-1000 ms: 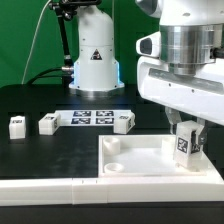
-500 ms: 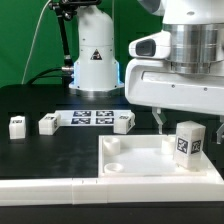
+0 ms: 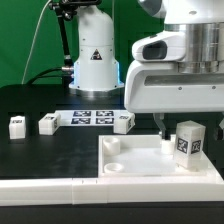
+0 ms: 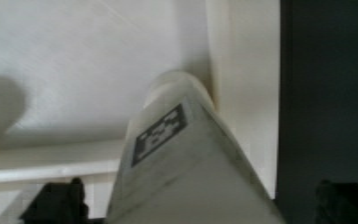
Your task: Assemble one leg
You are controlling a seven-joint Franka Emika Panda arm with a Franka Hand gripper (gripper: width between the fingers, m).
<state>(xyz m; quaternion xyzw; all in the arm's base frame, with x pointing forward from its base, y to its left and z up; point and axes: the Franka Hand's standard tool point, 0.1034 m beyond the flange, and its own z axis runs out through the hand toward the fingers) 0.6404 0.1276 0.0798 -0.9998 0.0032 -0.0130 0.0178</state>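
Note:
A small white leg (image 3: 188, 142) with a square marker tag stands upright in the corner socket of the large flat white panel (image 3: 135, 160), on the exterior view's right. My gripper (image 3: 181, 121) is open just above it, with one dark finger (image 3: 160, 125) showing beside the leg's top and apart from it. In the wrist view the leg (image 4: 179, 150) fills the middle and rises between the two spread fingertips (image 4: 59, 202) of the gripper (image 4: 202, 206), with gaps on both sides. Part of the panel (image 4: 69, 60) shows behind it.
Three more small white legs (image 3: 16, 125), (image 3: 47, 123), (image 3: 124, 121) lie on the black table, two of them beside the marker board (image 3: 90, 117). A long white rail (image 3: 45, 186) runs along the front edge. The robot's base (image 3: 95, 60) stands at the back.
My gripper has opened and let go of the leg. The leg stays upright in the panel's corner socket.

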